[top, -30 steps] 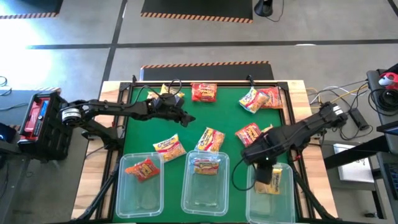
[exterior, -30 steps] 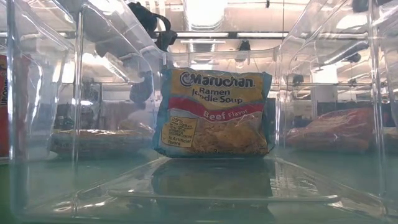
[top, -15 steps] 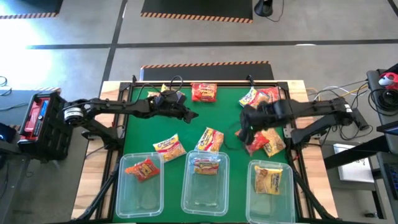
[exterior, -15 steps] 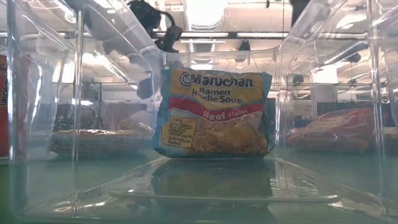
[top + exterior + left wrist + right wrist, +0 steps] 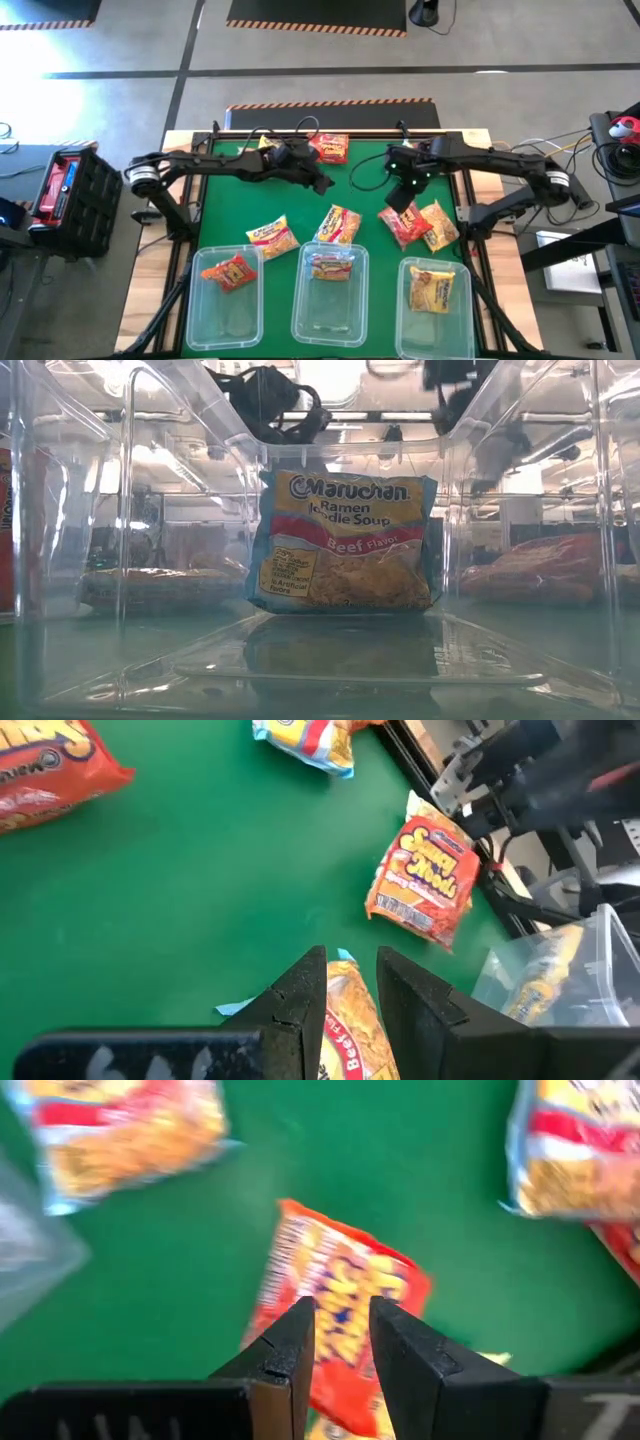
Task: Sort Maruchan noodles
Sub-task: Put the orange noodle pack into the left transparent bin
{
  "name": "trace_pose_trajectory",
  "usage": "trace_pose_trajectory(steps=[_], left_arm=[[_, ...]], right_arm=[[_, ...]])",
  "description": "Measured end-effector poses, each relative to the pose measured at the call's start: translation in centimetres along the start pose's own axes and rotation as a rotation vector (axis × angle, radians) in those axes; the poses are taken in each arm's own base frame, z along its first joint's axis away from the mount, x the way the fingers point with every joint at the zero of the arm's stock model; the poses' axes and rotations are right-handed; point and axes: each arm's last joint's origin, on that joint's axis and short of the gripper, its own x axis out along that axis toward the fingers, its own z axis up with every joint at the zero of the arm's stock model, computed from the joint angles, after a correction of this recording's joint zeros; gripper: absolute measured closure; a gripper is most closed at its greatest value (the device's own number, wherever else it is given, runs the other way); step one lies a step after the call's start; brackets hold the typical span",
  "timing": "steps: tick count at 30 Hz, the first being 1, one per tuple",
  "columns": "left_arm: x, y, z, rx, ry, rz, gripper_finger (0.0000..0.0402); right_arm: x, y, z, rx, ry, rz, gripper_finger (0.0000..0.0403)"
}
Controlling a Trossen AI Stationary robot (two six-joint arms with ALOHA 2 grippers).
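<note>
Maruchan packets lie loose on the green mat: a red one (image 5: 328, 148) at the far edge, two yellow ones (image 5: 272, 238) (image 5: 337, 225) near the tubs, and a red one (image 5: 402, 222) beside a yellow one (image 5: 438, 225) on the right. One packet lies in each clear tub: red (image 5: 228, 270), beef (image 5: 345, 540) and yellow (image 5: 432, 288). My left gripper (image 5: 323, 185) hangs slightly open over the mat's middle, above the yellow packet (image 5: 345, 1020). My right gripper (image 5: 397, 198) hangs partly open and empty above the right-hand red packet (image 5: 340, 1320).
Three clear tubs (image 5: 228, 335) (image 5: 330, 320) (image 5: 435, 335) stand side by side along the near edge. More packets lie at the far corners, partly under the arms (image 5: 265, 145) (image 5: 432, 158). Bare green mat (image 5: 350, 195) shows between the two grippers.
My right gripper has swung from above the right tub toward the far edge and leftward, tipping more steeply down, and now hangs over the right-hand red packet. The yellow packet has stayed in the right tub. My left gripper has reached farther toward the table's right.
</note>
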Motion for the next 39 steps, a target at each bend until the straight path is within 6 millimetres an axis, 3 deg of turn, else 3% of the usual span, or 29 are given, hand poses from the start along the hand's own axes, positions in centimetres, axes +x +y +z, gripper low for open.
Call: trace_pose_trajectory(steps=[5,12,18,26,33,39], left_arm=[[0.2,0.5,-0.5,-0.015,0.018,0.015,0.0328],[0.2,0.7,-1.1,-0.025,0.11,-0.029,0.0328],[0.0,1.6,-2.4,-0.057,0.249,0.051,0.0328],[0.0,1.7,-4.3,-0.083,0.322,0.127,0.0328],[0.3,1.3,-4.5,-0.073,0.277,0.138,0.0328],[0.4,0.8,-4.2,-0.064,0.242,0.098,0.0328]], right_arm=[[2.6,-1.6,-0.5,0.063,0.078,0.169,0.0316],[5.6,-1.0,0.1,-0.063,0.004,0.442,0.0316],[7.2,-0.4,2.3,-0.085,-0.179,0.515,0.0316],[9.7,-0.1,3.6,-0.011,-0.142,0.514,0.0316],[10.1,-0.2,3.5,0.0,-0.106,0.499,0.0316],[8.6,-1.1,1.0,0.041,0.021,0.395,0.0316]])
